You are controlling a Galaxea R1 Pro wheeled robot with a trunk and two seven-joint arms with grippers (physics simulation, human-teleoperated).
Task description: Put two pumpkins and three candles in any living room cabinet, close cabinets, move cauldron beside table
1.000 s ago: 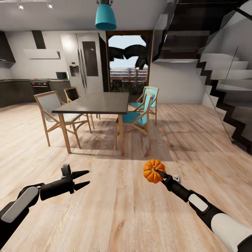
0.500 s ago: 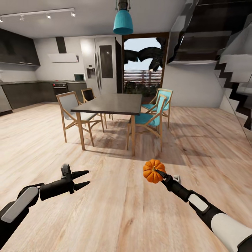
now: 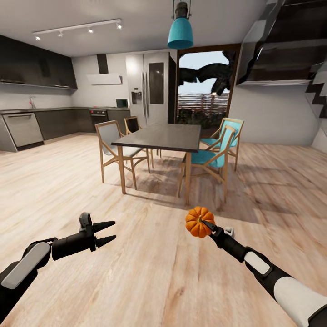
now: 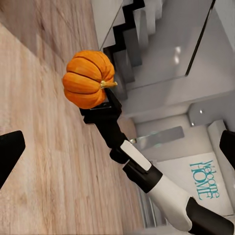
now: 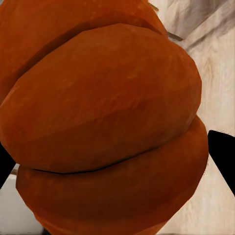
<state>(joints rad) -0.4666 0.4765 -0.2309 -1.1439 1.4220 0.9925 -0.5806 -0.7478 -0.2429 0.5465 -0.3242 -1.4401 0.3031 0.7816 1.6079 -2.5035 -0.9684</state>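
Observation:
A small ribbed orange pumpkin [image 3: 198,221] hangs above the wooden floor with my right gripper [image 3: 205,225] shut on it. In the left wrist view the same pumpkin [image 4: 87,78] sits at the tip of the black and white right arm, stem pointing sideways. Up close in the right wrist view the pumpkin [image 5: 107,127] bulges between the black fingers [image 5: 223,157]. My left gripper [image 3: 113,230] is held out at the same height to the left, open, with nothing between its pointed fingers.
Ahead stands a dark-topped dining table [image 3: 159,136] with wooden chairs [image 3: 111,145] and teal-seated chairs [image 3: 213,156]. Dark grey kitchen cabinets [image 3: 41,125] and a fridge [image 3: 152,93] line the far left wall. Stairs [image 3: 318,86] rise at the right. Bare wooden floor [image 3: 150,272] lies around me.
The whole picture has slid to the right, so the camera has turned left and more of the kitchen shows. Both arms keep the same pose, the pumpkin still held.

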